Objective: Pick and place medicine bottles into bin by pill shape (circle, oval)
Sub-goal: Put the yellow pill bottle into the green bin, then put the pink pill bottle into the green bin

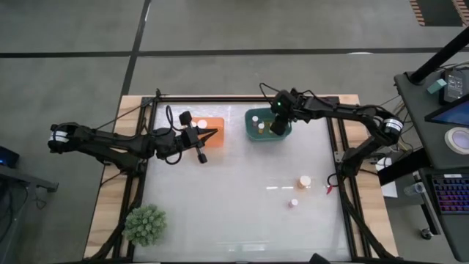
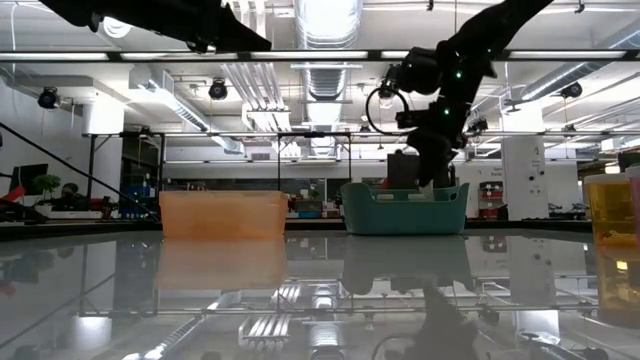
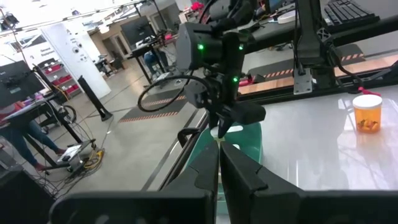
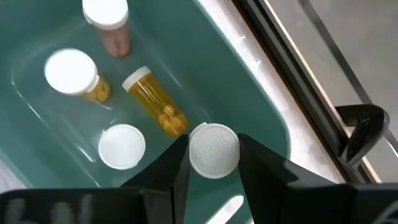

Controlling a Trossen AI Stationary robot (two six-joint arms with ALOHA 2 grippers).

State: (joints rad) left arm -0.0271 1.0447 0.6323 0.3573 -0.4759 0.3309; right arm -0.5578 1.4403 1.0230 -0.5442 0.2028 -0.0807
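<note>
Two medicine bottles point(image 1: 304, 180) wait on the counter point(image 1: 234, 205) at 4 o'clock. The picking step looks underway: the right end effector point(image 4: 213, 151), part open over a white-capped bottle point(image 4: 213, 149), reaches down into the teal bin point(image 1: 267, 134) at 12 o'clock; next, grip it. The left end effector point(image 1: 199, 141), fingers together, hovers by the orange bin point(image 1: 215, 125).

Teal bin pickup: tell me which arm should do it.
Right. Its hand is already part open over a white-capped bottle in the teal bin. The left hand sits shut at the orange bin, holding nothing.
</note>
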